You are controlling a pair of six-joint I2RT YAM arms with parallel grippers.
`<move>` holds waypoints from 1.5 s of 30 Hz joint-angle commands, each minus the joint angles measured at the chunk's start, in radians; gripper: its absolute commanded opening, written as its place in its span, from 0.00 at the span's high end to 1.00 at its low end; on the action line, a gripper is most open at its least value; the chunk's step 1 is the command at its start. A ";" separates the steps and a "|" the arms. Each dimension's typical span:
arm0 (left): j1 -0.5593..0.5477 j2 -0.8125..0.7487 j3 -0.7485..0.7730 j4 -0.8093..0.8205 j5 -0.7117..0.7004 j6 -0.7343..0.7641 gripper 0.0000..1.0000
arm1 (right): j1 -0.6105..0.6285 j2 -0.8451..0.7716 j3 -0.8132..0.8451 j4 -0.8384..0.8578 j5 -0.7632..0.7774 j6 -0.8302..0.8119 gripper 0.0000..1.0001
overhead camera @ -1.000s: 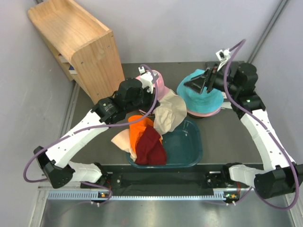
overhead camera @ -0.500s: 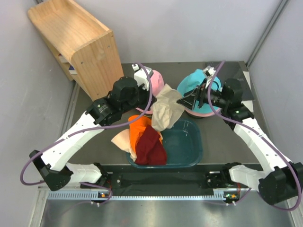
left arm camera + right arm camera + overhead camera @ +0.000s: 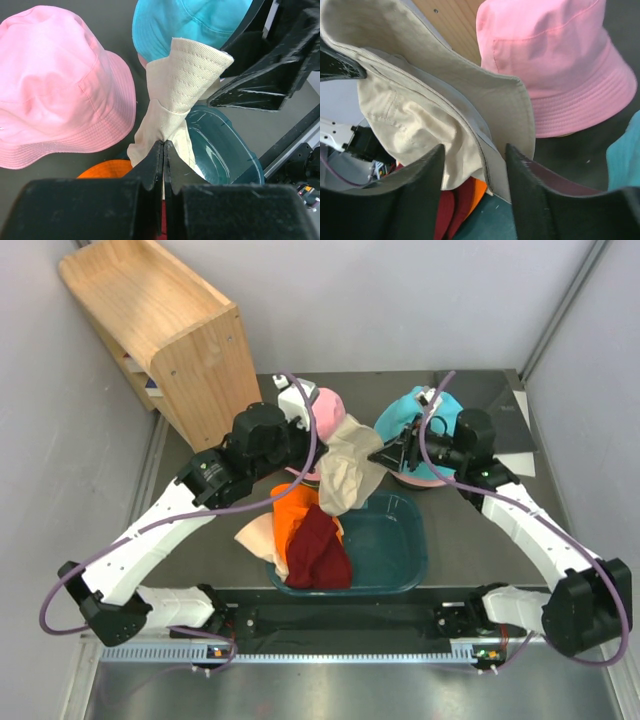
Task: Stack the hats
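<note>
My left gripper [image 3: 320, 462] [image 3: 164, 146] is shut on a fold of the beige hat [image 3: 350, 472] [image 3: 186, 85], which hangs above the teal tub [image 3: 402, 552]. My right gripper [image 3: 384, 455] [image 3: 475, 156] stands open astride that hat's brim [image 3: 502, 120], one finger on each side. A pink hat [image 3: 328, 408] [image 3: 55, 85] [image 3: 555, 60] lies on the table behind. A teal hat [image 3: 408, 420] [image 3: 190, 20] sits on top of another hat with a pink rim [image 3: 428, 478]. Orange [image 3: 295, 512], maroon [image 3: 320, 550] and peach [image 3: 255, 535] hats lie at the tub's left end.
A wooden shelf unit [image 3: 165, 335] stands at the table's back left, close to the left arm. A dark sheet [image 3: 495, 400] lies at the back right corner. Grey walls close in the table on three sides.
My right gripper has swung left from over the teal hat to the beige hat and its jaws have narrowed. The left gripper has carried the beige hat slightly back and up.
</note>
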 commanded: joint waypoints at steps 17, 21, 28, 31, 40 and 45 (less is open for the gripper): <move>0.004 0.179 0.233 0.095 -0.216 -0.018 0.90 | -0.093 0.047 0.419 -0.430 0.004 0.077 1.00; 0.003 0.239 0.285 0.112 -0.208 -0.013 0.40 | -0.182 0.066 0.447 -0.386 0.015 0.243 1.00; 0.003 0.233 0.287 0.112 -0.274 0.001 0.01 | -0.282 0.138 0.423 -0.304 0.002 0.397 1.00; 0.004 0.220 0.279 0.110 -0.300 0.011 0.01 | -0.317 0.156 0.421 -0.298 -0.010 0.424 1.00; 0.014 0.193 0.239 0.138 -0.345 0.005 0.01 | -0.262 0.236 0.479 -0.146 0.004 0.543 1.00; 0.020 0.187 0.236 0.144 -0.354 0.004 0.01 | -0.224 0.284 0.538 -0.061 0.019 0.609 1.00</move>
